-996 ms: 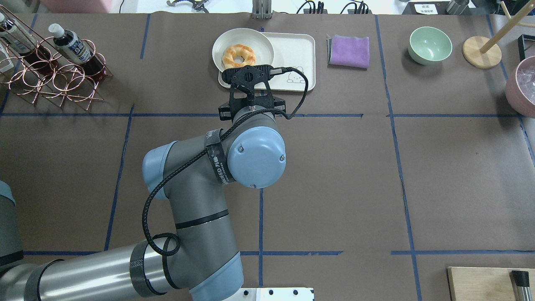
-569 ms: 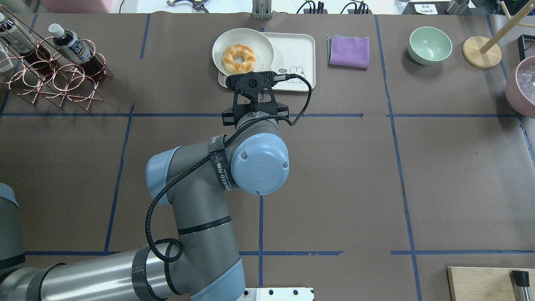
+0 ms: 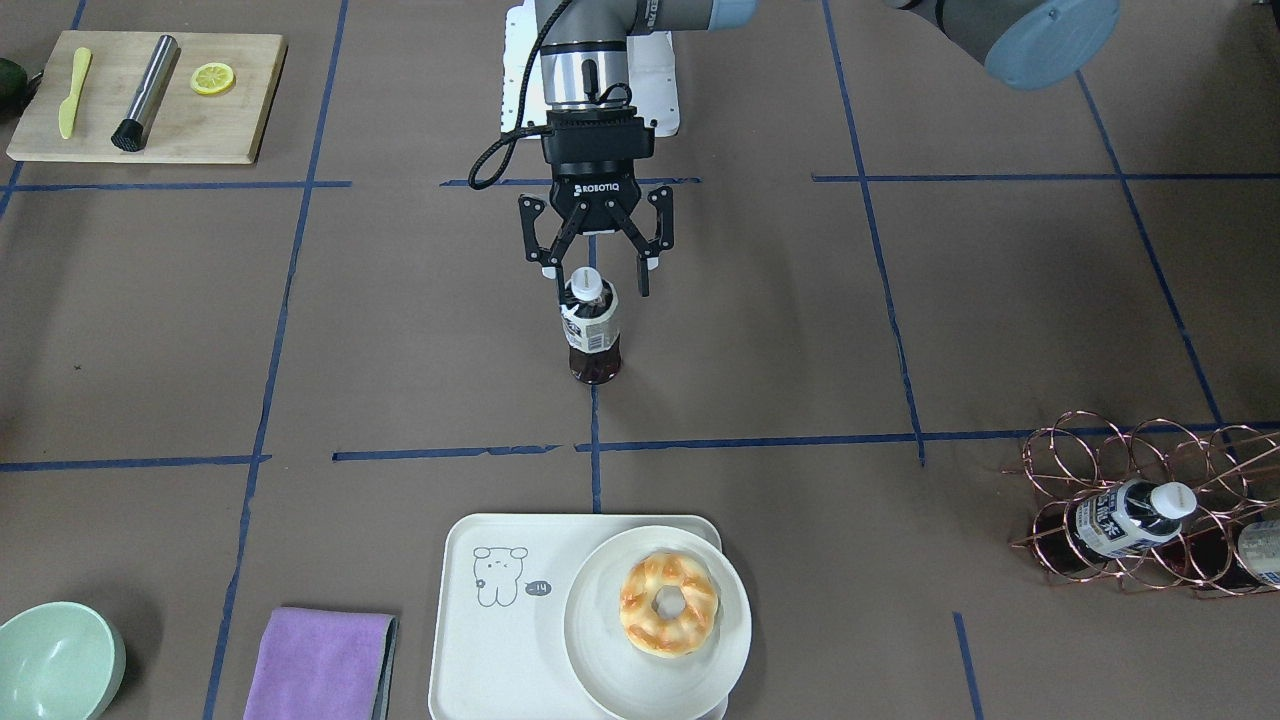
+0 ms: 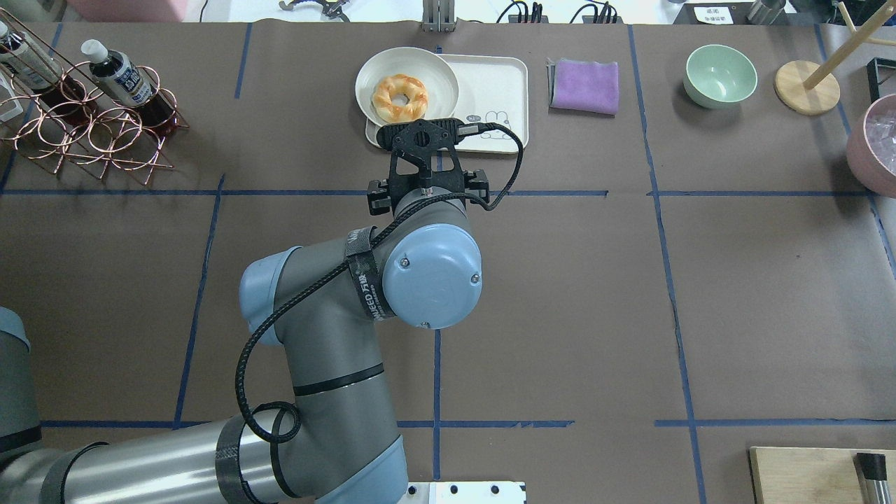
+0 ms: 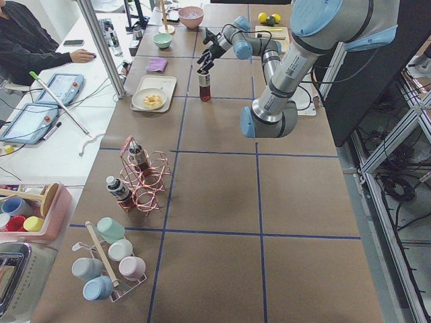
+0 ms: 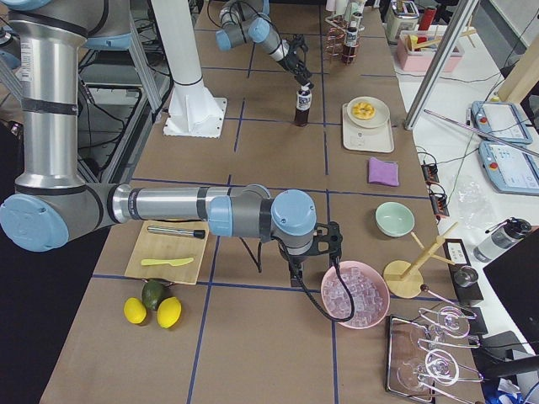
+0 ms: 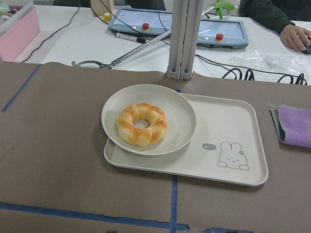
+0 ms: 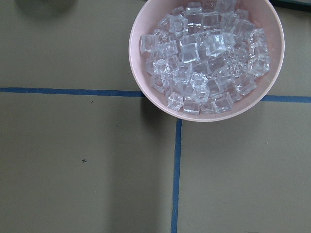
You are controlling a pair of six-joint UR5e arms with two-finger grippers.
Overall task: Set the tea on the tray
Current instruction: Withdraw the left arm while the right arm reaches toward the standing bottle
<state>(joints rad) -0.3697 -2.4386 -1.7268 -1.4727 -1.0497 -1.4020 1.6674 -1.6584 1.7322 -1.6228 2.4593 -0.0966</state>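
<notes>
Brown paper covers the worktop. We see the tea standing upright on it, off the tray, which lies well apart at the bottle's 6 o'clock in the front-facing view. A doughnut plate fills its 3 o'clock end. Left claw hangs over the white cap, fingers spread wide on either side, not gripping. Right claw hovers by a pink bowl of ice; we cannot tell its spread.

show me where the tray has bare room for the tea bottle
Free: the half of the tray around the bear drawing, bordered by the plate and the rim facing the purple cloth. Crowded: the other half sits under the plate with the donut.
</notes>
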